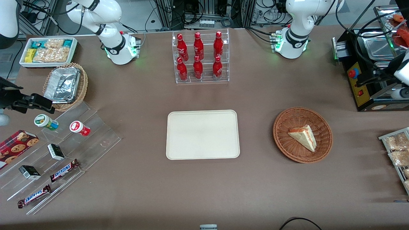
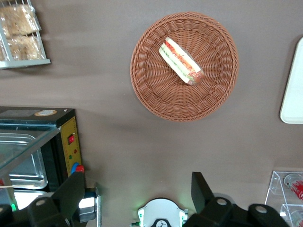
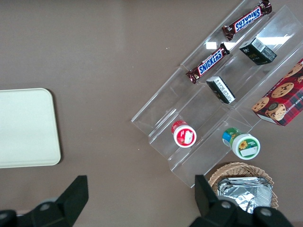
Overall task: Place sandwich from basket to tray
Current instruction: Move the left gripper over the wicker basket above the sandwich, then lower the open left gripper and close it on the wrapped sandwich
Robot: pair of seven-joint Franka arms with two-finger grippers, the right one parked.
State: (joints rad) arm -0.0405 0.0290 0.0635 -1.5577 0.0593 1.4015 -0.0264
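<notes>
The sandwich (image 1: 303, 135), a pale bread wedge with red and green filling, lies in the round reddish-brown basket (image 1: 281, 140) toward the working arm's end of the table. The cream tray (image 1: 203, 134) sits bare at the table's middle, beside the basket. My left gripper (image 1: 370, 83) hovers high by the black appliance, farther from the front camera than the basket and apart from it. In the left wrist view the gripper (image 2: 137, 179) is open and empty, with the sandwich (image 2: 181, 61), the basket (image 2: 142, 85) and a tray corner (image 2: 293, 94) below it. The tray (image 3: 23, 127) also shows in the right wrist view.
A black appliance (image 1: 367, 64) with metal trays stands close to the gripper. A wire rack of packaged snacks (image 1: 396, 150) lies at the working arm's table edge. A clear rack of red bottles (image 1: 201, 57) stands farther from the camera than the tray. A snack display stand (image 1: 64, 153) and a foil-lined basket (image 1: 65, 84) sit toward the parked arm's end.
</notes>
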